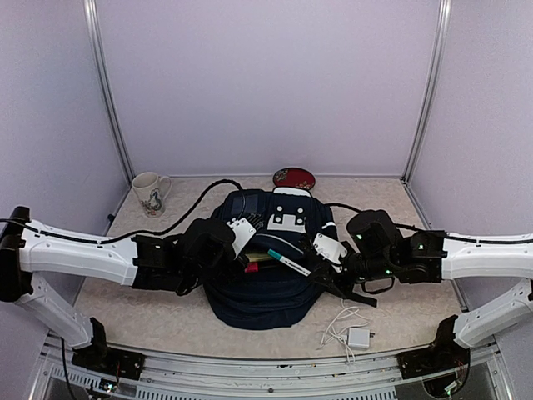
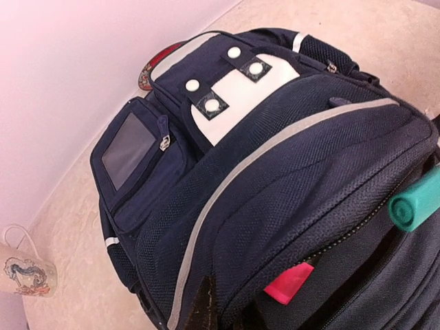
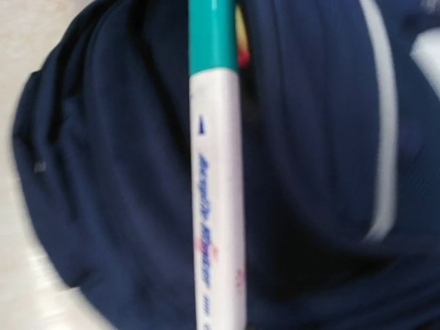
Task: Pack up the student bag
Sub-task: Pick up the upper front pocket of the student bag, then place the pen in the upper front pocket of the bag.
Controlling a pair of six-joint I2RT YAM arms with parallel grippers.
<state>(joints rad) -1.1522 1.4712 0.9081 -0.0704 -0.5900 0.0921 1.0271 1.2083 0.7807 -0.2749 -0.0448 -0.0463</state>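
Smooth white cylindrical marker (image 3: 216, 172), teal-capped, clamped in right gripper (image 1: 316, 269); left gripper (image 1: 243, 257) pinched together at coarse-woven navy bag (image 2: 275, 179).

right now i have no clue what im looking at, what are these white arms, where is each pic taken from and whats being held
These are two robot arms bolted at the near edge of a table, each ending in a two-finger gripper. The wide picture comes from a fixed camera above and behind them; the other two from small cameras on the wrists. In the middle lies the student bag, dark navy, its main opening unzipped. Also on the table: a mug at the back left, a red round thing behind the bag, a white charger with its cable in front. The right gripper holds a white marker, teal cap end at the opening. The left gripper is shut at the opening's edge; whether it pinches fabric I cannot tell.
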